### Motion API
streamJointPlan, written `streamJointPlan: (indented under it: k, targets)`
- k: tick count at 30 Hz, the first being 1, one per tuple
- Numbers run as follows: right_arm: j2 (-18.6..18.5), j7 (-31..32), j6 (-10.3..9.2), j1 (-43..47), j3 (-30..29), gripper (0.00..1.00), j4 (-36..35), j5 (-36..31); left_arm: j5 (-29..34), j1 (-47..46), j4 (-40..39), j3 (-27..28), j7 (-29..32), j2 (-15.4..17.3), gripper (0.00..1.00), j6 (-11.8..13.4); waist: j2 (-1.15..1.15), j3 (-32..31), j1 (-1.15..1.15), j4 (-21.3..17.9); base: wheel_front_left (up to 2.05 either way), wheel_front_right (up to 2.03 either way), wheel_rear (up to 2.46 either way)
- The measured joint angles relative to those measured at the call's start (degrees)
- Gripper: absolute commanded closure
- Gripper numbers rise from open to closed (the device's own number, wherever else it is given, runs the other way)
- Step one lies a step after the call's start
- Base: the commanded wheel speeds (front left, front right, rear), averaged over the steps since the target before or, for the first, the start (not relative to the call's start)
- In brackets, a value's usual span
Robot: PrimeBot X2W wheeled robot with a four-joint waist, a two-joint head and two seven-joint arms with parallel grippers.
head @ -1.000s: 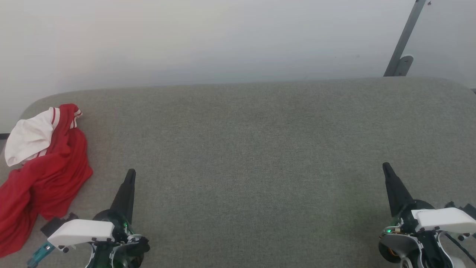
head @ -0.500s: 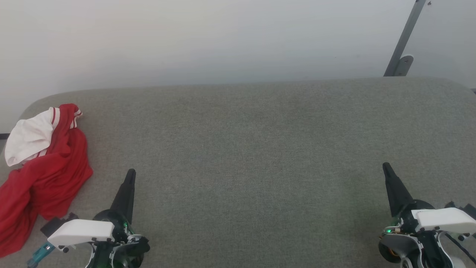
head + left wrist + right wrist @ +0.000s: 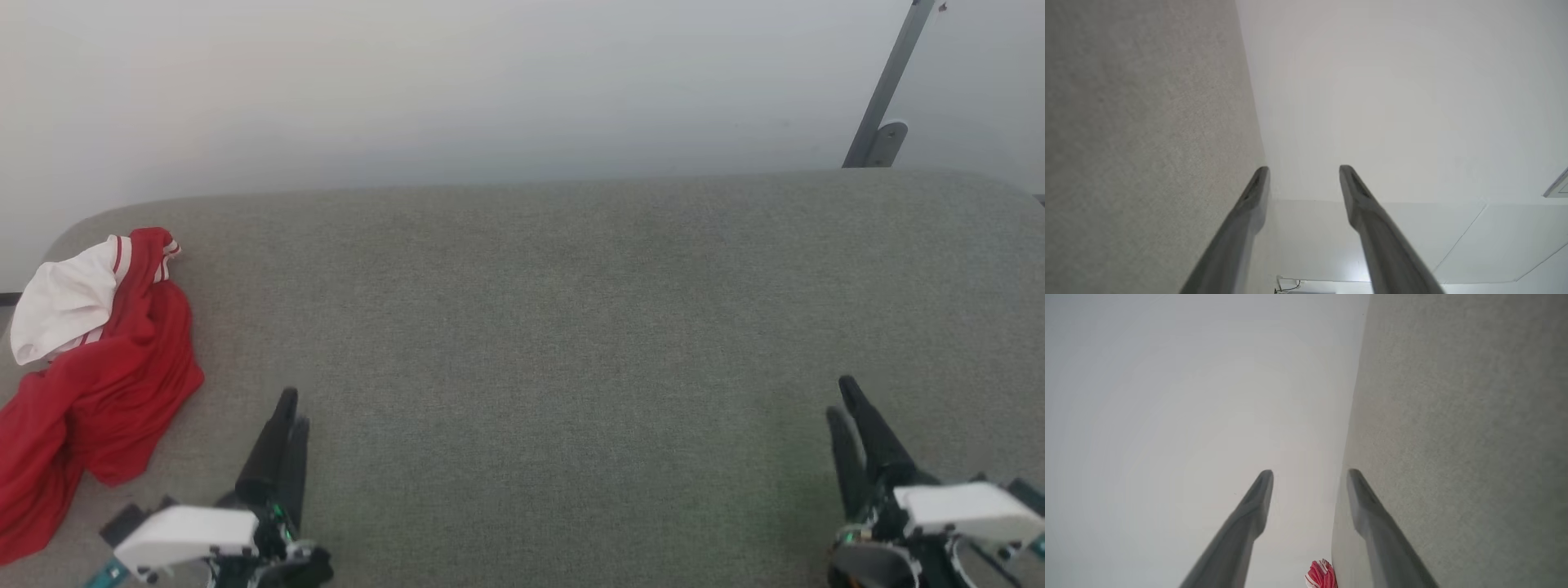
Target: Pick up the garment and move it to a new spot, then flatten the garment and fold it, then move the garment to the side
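The crumpled red jersey (image 3: 98,392) is located at the left bench (image 3: 571,327) edge, outboard of the nearer left gripper (image 3: 294,406), which, like the right gripper (image 3: 839,396), is opened and empty.

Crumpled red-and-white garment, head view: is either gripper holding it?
No: the garment lies on the grey surface, apart from the left gripper and the right gripper.

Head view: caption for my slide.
Crumpled red-and-white garment at left end of grey fabric surface; left gripper and right gripper open, empty.
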Motion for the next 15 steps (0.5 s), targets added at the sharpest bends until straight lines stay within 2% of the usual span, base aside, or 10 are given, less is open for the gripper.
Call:
streamJointPlan:
  k: [12, 13, 14, 15]
  targets:
    - [0.1, -2.1, 0.00, 1.2, 2.2, 0.00, 0.4, -1.3, 1.4, 1.6, -1.8, -1.8, -2.8, -0.1, 0.00, 0.5, 0.00, 0.0, 0.00, -0.1, 0.00, 0.00, 0.00]
    - [0.1, -2.3, 0.00, 1.0, 2.4, 0.00, 0.3, -1.7, 2.2, 1.7, -2.0, -2.0, -3.1, 0.0, 0.00, 0.5, 0.00, 0.0, 0.00, -0.1, 0.00, 0.00, 0.00]
    - [-1.6, -4.7, 0.00, 0.2, 4.6, 0.00, 0.2, -8.1, 9.0, 2.0, -3.7, -3.2, -5.2, 0.7, 0.00, 2.1, 0.00, -0.1, 0.00, -0.2, 0.00, 0.00, 0.00]
    - [-1.8, -5.0, 0.00, 0.0, 4.8, 0.00, 0.3, -9.2, 10.5, 2.1, -3.8, -3.3, -5.4, 0.8, 0.00, 2.3, 0.00, -0.2, 0.00, -0.2, 0.00, 0.00, 0.00]
